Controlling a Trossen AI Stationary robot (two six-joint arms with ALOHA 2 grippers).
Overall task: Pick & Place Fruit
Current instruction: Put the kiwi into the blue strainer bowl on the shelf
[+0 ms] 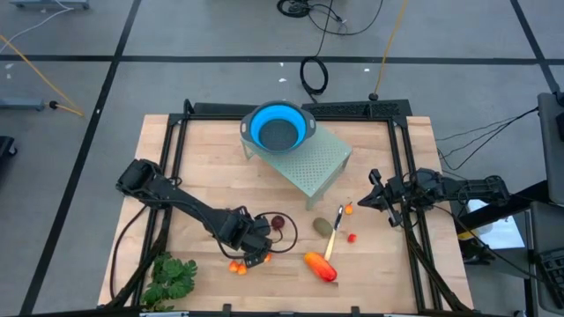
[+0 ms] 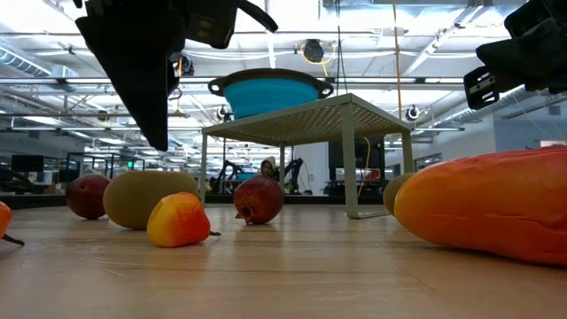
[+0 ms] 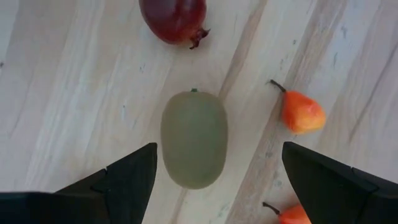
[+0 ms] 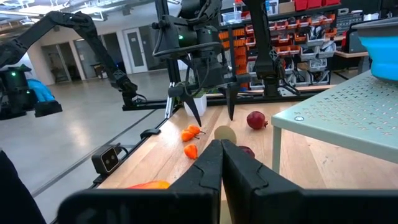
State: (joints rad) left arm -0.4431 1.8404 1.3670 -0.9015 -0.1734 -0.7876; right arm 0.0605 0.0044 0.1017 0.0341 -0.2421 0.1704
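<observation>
My left gripper (image 3: 217, 155) is open and points down over an olive-brown oval fruit (image 3: 194, 138) that lies on the wooden table. Its fingers stand on either side of the oval, above it and not touching. In the high view this gripper (image 1: 257, 249) is near the table's front, left of centre. Close by lie a dark red ball (image 3: 174, 18) and small orange-red bits (image 3: 301, 113). A second olive oval (image 1: 323, 227) and a long orange-red piece (image 1: 321, 266) lie farther right. My right gripper (image 4: 221, 149) is shut and waits level at the right edge (image 1: 370, 198).
A blue bowl (image 1: 279, 128) sits on a pale green perforated stand (image 1: 313, 163) at the back centre. A yellow-handled knife (image 1: 335, 231) lies beside the second oval. A leafy green bunch (image 1: 172, 277) is at the front left corner. More orange-red bits (image 1: 351, 236) lie at the right.
</observation>
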